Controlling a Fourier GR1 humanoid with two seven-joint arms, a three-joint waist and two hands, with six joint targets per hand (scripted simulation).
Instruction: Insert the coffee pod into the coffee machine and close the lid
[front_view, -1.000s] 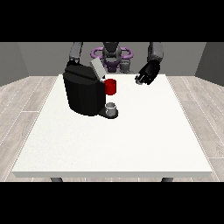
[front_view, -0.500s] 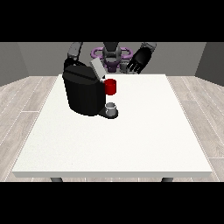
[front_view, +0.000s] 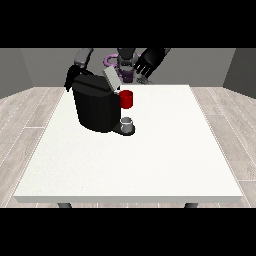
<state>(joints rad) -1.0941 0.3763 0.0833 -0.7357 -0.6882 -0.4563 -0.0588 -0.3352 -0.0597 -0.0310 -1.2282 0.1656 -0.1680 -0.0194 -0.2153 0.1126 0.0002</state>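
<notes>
Table: big white top, bare across most of the near half, everything that matters crowded toward the far left corner.

Coffee machine: black block standing on the far left part of the table, spout side facing the view's right.

Lid: a pale grey flap, tilted up off the top of the machine, so it reads as open and not yet closed.

Hand at the view's right: raised above the table's far edge, just right of the lid, fingers closed around the pod.

Hand at the view's left: tucked in behind the machine's far left corner, mostly hidden, and I cannot tell how it is set or whether it touches the machine.

Red thing at the machine: sitting at the spout side, just under the raised lid.

Grey thing: small and cup-like, on the machine's base plate below the red thing; a cup, not the pod.

Progress: as I judge it, the closing step is plainly left, since the lid stands up. The pod has not gone in yet.

Next: the hand at the view's right brings the pod to the red thing.
</notes>
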